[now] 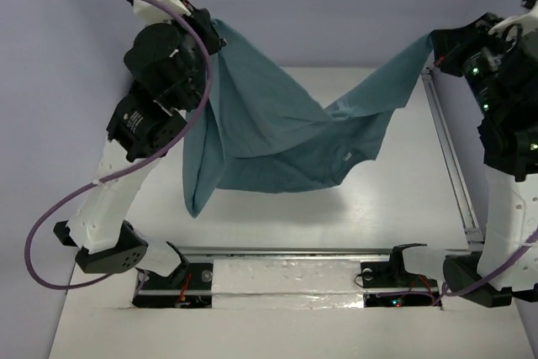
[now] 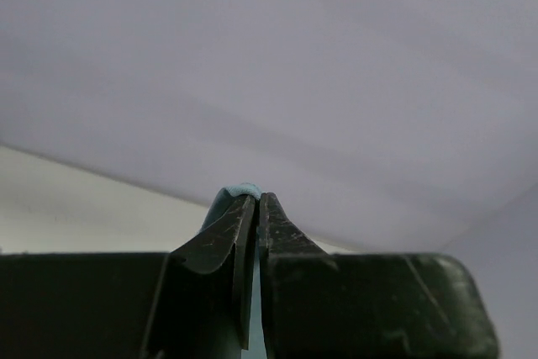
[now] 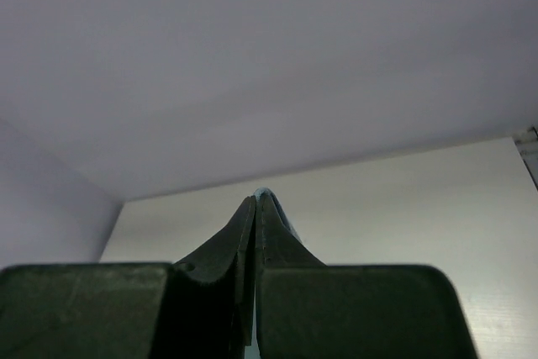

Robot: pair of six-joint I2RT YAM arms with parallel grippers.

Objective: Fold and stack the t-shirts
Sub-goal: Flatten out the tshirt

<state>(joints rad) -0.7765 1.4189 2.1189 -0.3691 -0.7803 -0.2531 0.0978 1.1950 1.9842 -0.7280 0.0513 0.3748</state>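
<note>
Top external view: a plain teal short-sleeved t-shirt of soft cloth [image 1: 269,136] hangs in the air between the two raised arms, above the white bench [image 1: 403,208]. The left claw [image 1: 210,33], high at the far left, is clenched on one part of the t-shirt. From there the cloth drops in a long fold to a point on the near left, and whether that tip touches the bench cannot be told. The right claw [image 1: 435,46], high at the far right, is clenched on a stretched strip of the same t-shirt. That strip slopes down and leftward to a dip in the middle of the garment. The bottom edge of the cloth hangs over the middle of the bench, with a soft shadow below it. A purple cable [image 1: 50,216] loops out from the left arm on the near left. A metal rail [image 1: 451,157] runs along the right edge of the bench.

Left wrist view: the dark fingers [image 2: 218,245] of the left claw [image 2: 256,199] are pressed together on the cloth, with a small fold of teal [image 2: 231,195] poking out at their tips.

Right wrist view: the fingers [image 3: 218,250] of the right claw [image 3: 255,197] are shut tight, and only a thin sliver of teal [image 3: 264,192] shows at the tips, with the white bench and pale wall behind
</note>
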